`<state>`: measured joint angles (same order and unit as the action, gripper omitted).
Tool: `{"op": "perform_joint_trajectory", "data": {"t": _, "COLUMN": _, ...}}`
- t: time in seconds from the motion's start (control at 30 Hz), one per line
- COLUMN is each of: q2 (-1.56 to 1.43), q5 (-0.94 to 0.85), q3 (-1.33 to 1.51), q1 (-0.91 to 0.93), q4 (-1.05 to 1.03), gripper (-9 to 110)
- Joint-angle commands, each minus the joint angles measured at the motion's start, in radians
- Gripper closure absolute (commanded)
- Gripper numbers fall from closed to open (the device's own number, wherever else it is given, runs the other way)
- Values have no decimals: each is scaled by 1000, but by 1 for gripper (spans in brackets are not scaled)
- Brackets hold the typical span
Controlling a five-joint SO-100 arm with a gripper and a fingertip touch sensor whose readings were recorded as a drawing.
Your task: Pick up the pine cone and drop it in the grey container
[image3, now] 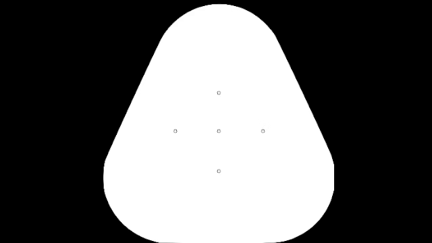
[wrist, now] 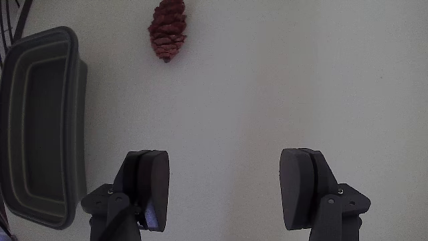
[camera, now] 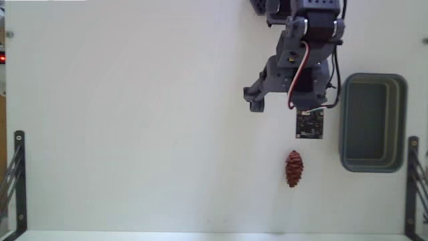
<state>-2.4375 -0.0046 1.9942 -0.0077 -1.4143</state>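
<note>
The pine cone (camera: 293, 169), small and reddish-brown, lies on the white table just below the arm's circuit board in the fixed view. The wrist view shows the pine cone (wrist: 168, 30) ahead of the fingers, left of the gap's centre. My gripper (camera: 284, 110) hovers short of it, open wide with nothing between its fingers (wrist: 150, 191); in the wrist view the gripper (wrist: 226, 191) frames bare table. The grey container (camera: 344, 127) stands to the right of the arm and cone, and at the left edge of the wrist view the grey container (wrist: 79, 120) holds nothing visible.
White tabletop (camera: 134, 134) spreads wide to the left of the arm. Black metal brackets (camera: 16, 174) stand at the lower left and lower right edges (camera: 413, 181). The arm's base (camera: 304, 10) sits at the top edge.
</note>
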Motion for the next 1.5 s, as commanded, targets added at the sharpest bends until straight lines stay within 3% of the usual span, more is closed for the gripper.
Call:
{"op": "perform_joint_trajectory", "data": {"t": 0.0, "q2": -43, "q5": 5, "q3": 5, "q1": 8, "q4": -16, "gripper": -9}}
{"op": "perform_joint_trajectory", "data": {"t": 1.47, "q2": -43, "q5": 5, "q3": 5, "q1": -25, "q4": -16, "gripper": -9}}
